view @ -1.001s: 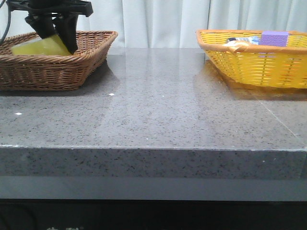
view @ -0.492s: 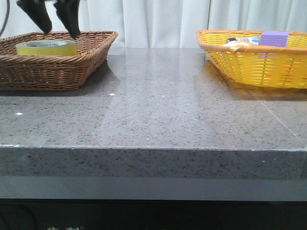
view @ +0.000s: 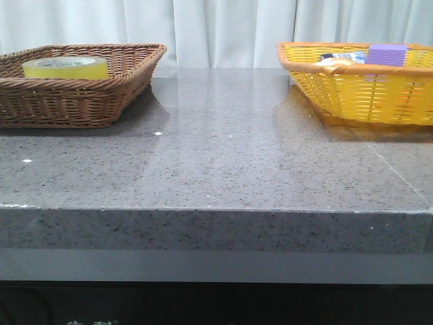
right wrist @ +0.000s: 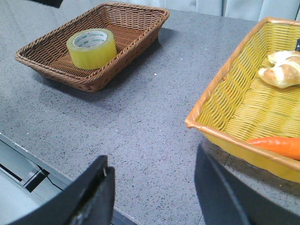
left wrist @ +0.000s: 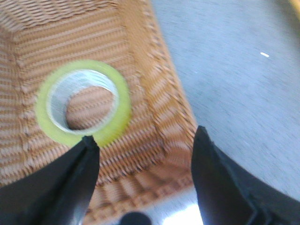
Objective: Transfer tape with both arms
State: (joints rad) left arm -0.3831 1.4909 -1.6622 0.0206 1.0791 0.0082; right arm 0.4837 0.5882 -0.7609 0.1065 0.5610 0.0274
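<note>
The yellow tape roll [view: 65, 67] lies flat in the brown wicker basket [view: 128, 74] at the table's back left. It also shows in the left wrist view [left wrist: 112, 126] and in the right wrist view [right wrist: 91, 48]. My left gripper [left wrist: 145, 145] is open and empty, raised above the basket's near corner, with the tape beside one fingertip [left wrist: 89, 150]. My right gripper [right wrist: 152, 164] is open and empty above the grey table [right wrist: 140, 117], near the yellow basket [right wrist: 220, 108]. Neither gripper shows in the front view.
The yellow basket [view: 358, 95] at the back right holds a purple block [view: 387, 53], a bread roll [right wrist: 283, 68], a carrot [right wrist: 276, 145] and other items. The table's front edge [view: 216, 211] runs across the front view. White curtains hang behind.
My left gripper let go of the tape, which now lies flat in the brown basket. The gripper rose up and out of the front view.
</note>
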